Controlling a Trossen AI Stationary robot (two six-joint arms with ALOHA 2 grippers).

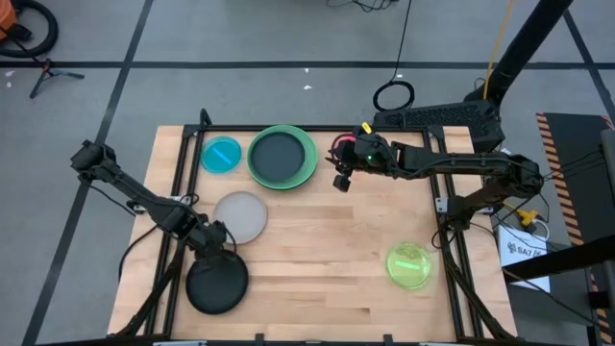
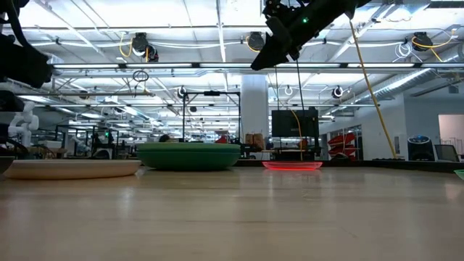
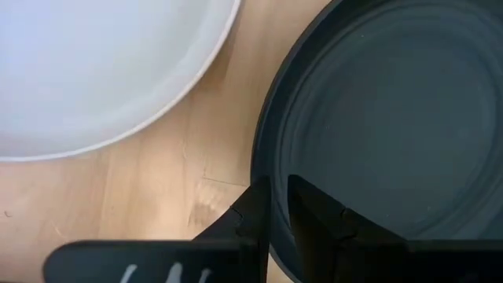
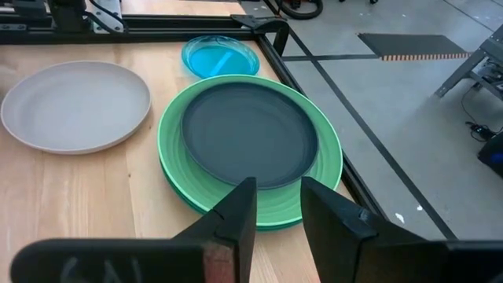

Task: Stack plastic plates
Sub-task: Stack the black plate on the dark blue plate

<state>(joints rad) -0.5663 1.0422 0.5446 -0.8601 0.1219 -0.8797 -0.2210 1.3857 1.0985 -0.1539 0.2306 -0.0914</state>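
Wooden table (image 1: 317, 250): left gripper (image 3: 279, 206) hovers over black plate (image 1: 216, 285) rim beside grey plate (image 1: 241, 216). Right gripper (image 4: 275, 206), fingers spread, empty, hangs near dark-on-green plate stack (image 1: 282, 157); blue plate (image 1: 221, 155), yellow-green plate (image 1: 410, 265) apart.

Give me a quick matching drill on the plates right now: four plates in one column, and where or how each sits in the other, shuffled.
Plates:
1. black plate
2. grey plate
3. dark plate
4. yellow-green plate

States:
A. lies inside the green plate
B. alone on the table's right side
C. rim under the left pincer's fingers
D. bare on the wood, below the blue plate in the high view

Pairs: 1-C, 2-D, 3-A, 4-B
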